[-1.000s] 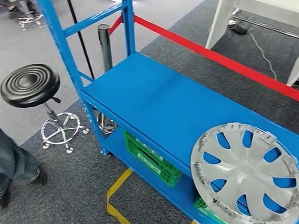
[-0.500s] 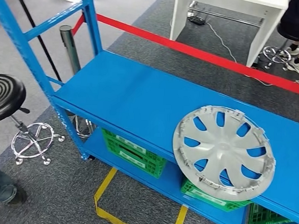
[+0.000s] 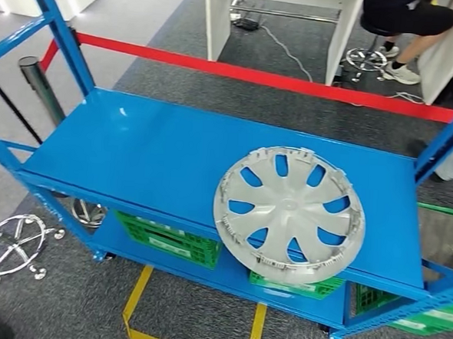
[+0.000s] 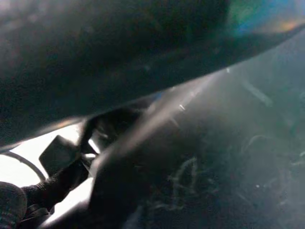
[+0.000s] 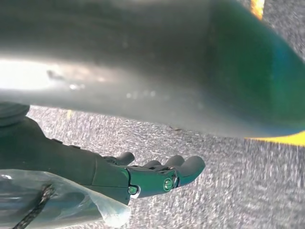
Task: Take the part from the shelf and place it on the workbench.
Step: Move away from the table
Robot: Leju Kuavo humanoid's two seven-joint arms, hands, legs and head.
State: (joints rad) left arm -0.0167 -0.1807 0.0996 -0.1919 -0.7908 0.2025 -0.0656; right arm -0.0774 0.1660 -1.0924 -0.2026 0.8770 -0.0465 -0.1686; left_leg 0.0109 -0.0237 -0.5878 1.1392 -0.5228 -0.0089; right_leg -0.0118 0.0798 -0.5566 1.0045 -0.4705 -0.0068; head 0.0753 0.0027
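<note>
The part is a grey plastic wheel cover with several curved spokes. It lies flat on the blue shelf board, near the board's front edge and right of its middle; blue shows through its openings. My right hand hangs over grey carpet in the right wrist view, its dark fingers gently bent and holding nothing. The left wrist view is dark and blurred. My left hand is only a dim shape there, and how its fingers lie cannot be made out.
Blue uprights stand at the shelf's ends. Green crates sit on the lower level. A red barrier tape runs behind the shelf. Yellow floor tape lies in front, a stool base at left. A person sits behind.
The whole picture has slid left as the camera turned right. The wheel cover now appears nearer the middle; it has not moved on the shelf. The stool seat and the standing person left the frame.
</note>
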